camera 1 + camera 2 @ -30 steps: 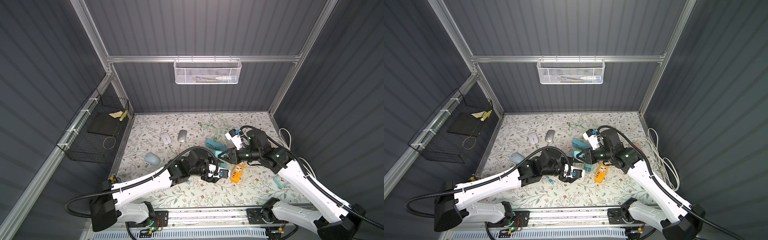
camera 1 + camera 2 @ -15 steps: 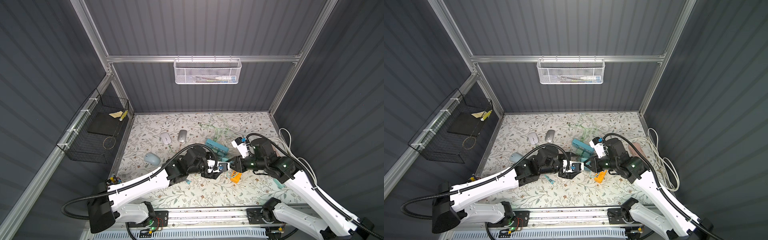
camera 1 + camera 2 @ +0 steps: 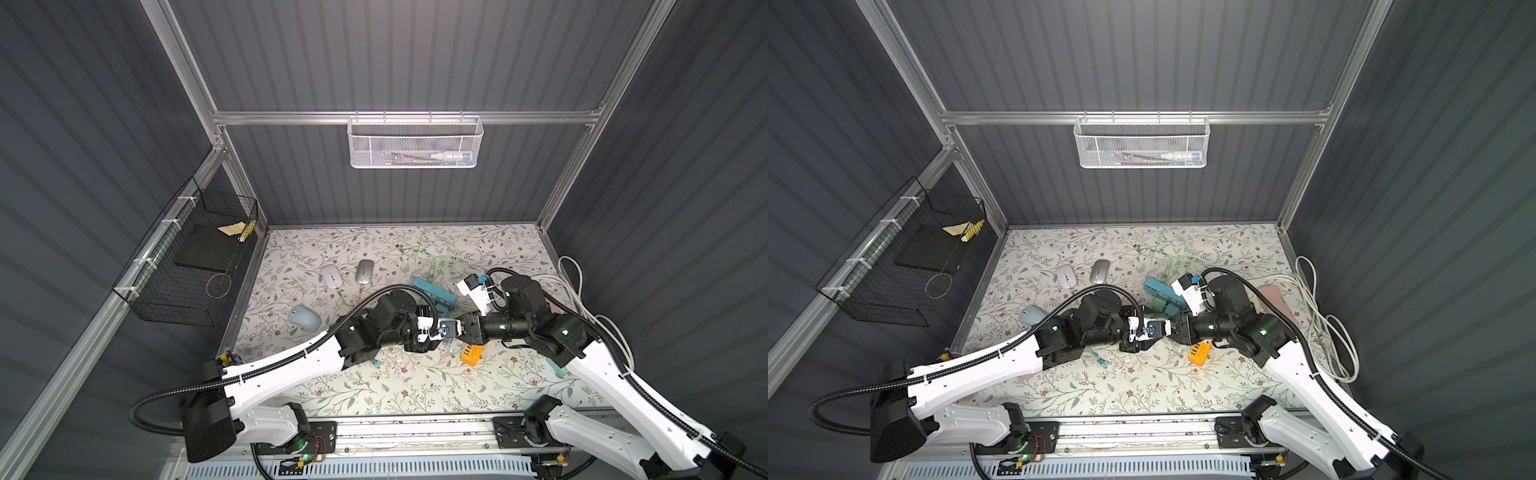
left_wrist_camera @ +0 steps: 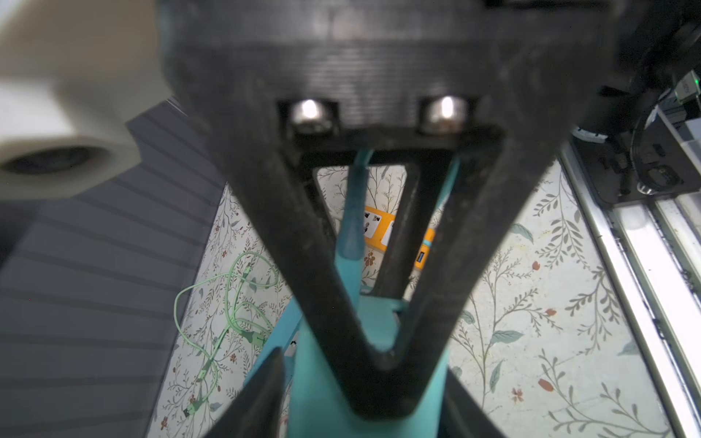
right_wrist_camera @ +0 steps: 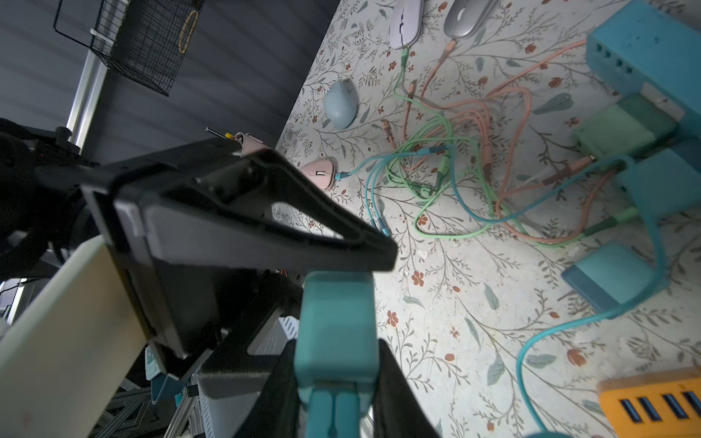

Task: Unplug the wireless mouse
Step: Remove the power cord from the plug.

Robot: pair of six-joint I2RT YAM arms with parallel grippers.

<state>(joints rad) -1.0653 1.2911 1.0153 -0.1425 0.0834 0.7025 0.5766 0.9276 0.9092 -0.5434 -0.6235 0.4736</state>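
Observation:
Both grippers meet nose to nose above the middle of the mat. A teal charger block (image 5: 335, 322) with two teal plugs in its end sits between the fingers of my right gripper (image 5: 337, 341), which is shut on it. My left gripper (image 4: 364, 364) is closing on the same teal block (image 4: 322, 394) from the opposite end. In a top view the left gripper (image 3: 445, 332) faces the right gripper (image 3: 462, 329). A pink mouse (image 5: 320, 173) has a teal cable plugged into its front. A lilac mouse (image 3: 331, 275), a grey mouse (image 3: 364, 272) and a light blue mouse (image 3: 304, 318) also lie on the mat.
An orange power strip (image 3: 471, 355) lies just below the grippers, and a blue hub (image 3: 434, 295) behind them. Green, pink and teal cables (image 5: 447, 163) tangle across the mat. White cords (image 3: 582, 291) coil at the right wall. A black wire basket (image 3: 187, 266) hangs on the left wall.
The right gripper carried the teal block slightly back toward my base. The left gripper rose to meet it, and its jaws narrowed onto the block.

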